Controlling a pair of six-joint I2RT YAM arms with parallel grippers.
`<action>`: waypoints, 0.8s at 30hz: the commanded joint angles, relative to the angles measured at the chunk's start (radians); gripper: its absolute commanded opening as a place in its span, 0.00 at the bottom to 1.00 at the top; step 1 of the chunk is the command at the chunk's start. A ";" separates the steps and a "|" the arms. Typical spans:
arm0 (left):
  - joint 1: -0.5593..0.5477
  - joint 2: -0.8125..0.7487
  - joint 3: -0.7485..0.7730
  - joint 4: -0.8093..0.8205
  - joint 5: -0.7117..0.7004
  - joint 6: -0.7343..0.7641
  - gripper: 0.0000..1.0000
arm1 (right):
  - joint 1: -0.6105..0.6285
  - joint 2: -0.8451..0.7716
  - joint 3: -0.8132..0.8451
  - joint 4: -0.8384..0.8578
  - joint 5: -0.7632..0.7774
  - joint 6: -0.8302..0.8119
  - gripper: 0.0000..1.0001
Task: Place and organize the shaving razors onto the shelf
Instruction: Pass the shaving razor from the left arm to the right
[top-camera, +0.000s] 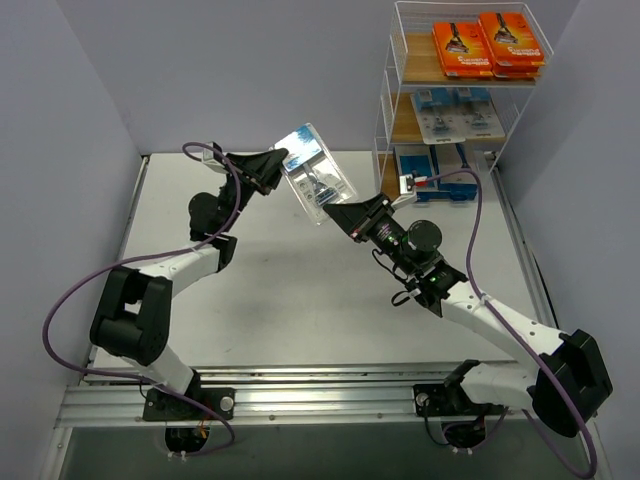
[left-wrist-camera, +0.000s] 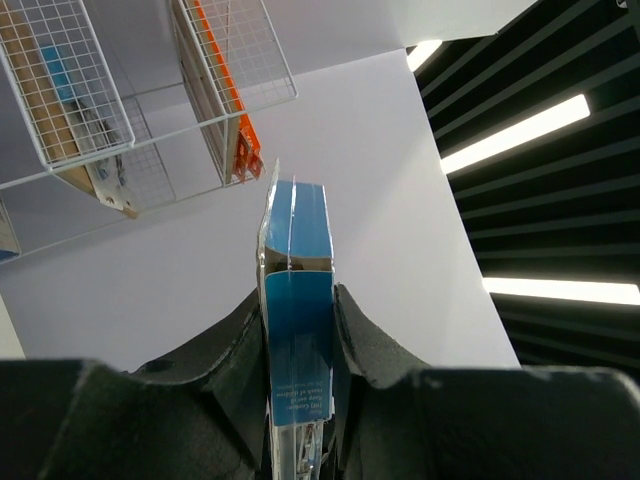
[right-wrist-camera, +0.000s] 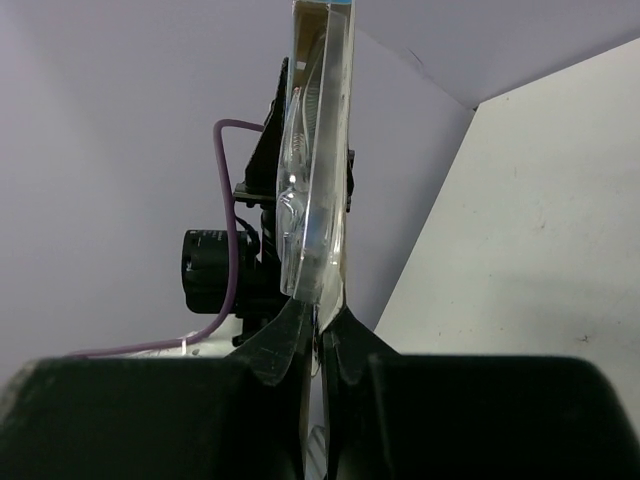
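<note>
Both grippers pinching blister pack (top-camera: 316, 176); left gripper (top-camera: 284, 167) should release before right gripper (top-camera: 337, 208) swings it to shelf (top-camera: 412, 62), one o'clock.

The pale worktop (top-camera: 300, 300) carries the white wire shelf (top-camera: 392, 60) at upper right. Top tier: orange razor packs (top-camera: 490, 45). Middle tier: blue-and-grey razor packs (top-camera: 455, 112). Bottom tier: blue razor packs (top-camera: 435, 165).

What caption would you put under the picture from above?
The left tool and right tool both pinch one clear razor pack in the air, near the shelf.
</note>
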 joint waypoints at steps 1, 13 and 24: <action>-0.010 0.015 0.049 0.092 0.012 0.012 0.02 | 0.002 -0.020 0.024 0.070 0.010 -0.005 0.00; 0.009 -0.028 0.081 -0.229 0.073 0.199 0.86 | -0.036 -0.091 -0.069 0.121 0.104 0.096 0.00; 0.085 -0.281 0.233 -1.055 -0.084 0.863 0.94 | -0.165 -0.143 -0.169 0.124 0.078 0.138 0.00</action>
